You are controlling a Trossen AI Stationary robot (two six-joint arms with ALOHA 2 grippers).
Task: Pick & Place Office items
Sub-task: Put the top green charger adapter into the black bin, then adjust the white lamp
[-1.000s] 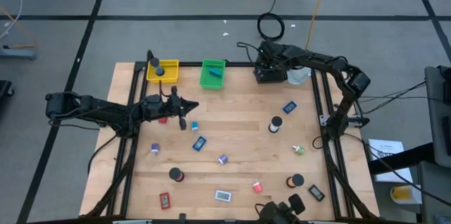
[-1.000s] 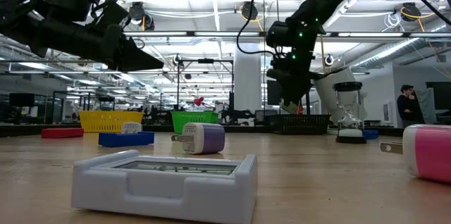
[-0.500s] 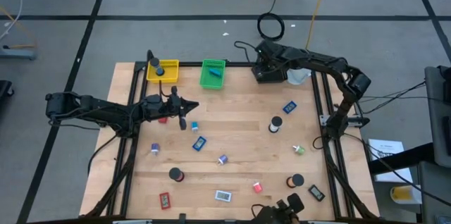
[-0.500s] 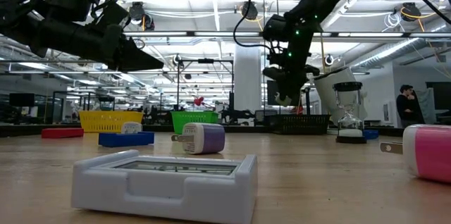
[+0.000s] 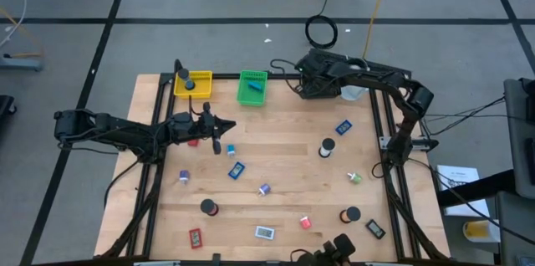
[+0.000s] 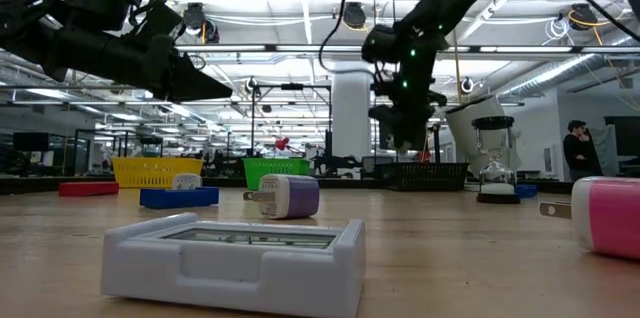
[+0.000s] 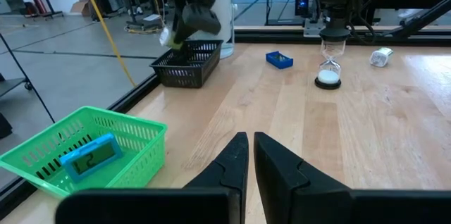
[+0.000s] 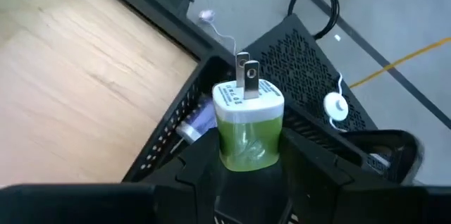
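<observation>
Right claw [image 8: 246,155] grasping green charger plug [image 8: 247,127], prongs pointing away from the wrist, now over the near-left rim of the black tray [image 8: 310,76] at the far right of the surface [image 5: 284,145]. Over the last second the right claw turned a little above that tray, barely shifting, while the grip held; my read is it's lining up a drop, release not done yet. A purple-and-white bit [image 8: 199,122] already lies inside the tray. Left claw [image 7: 250,155] clenched, nothing in it, hovering unchanged above the left-middle of the surface, waiting. Green tray [image 5: 252,87] holds a blue flat piece [image 7: 90,159]; yellow tray [image 5: 193,84] sits left of it. Rest of the items scattered: black-capped hourglasses [image 5: 208,207], red piece [image 5: 196,237], blue pieces [image 5: 236,169], purple plug [image 6: 287,197]. Hard to tell: the high view hides the plug under the arm, the black tray's contents are mostly blocked by the claw, and the yellow tray's dark item is too small to name.
</observation>
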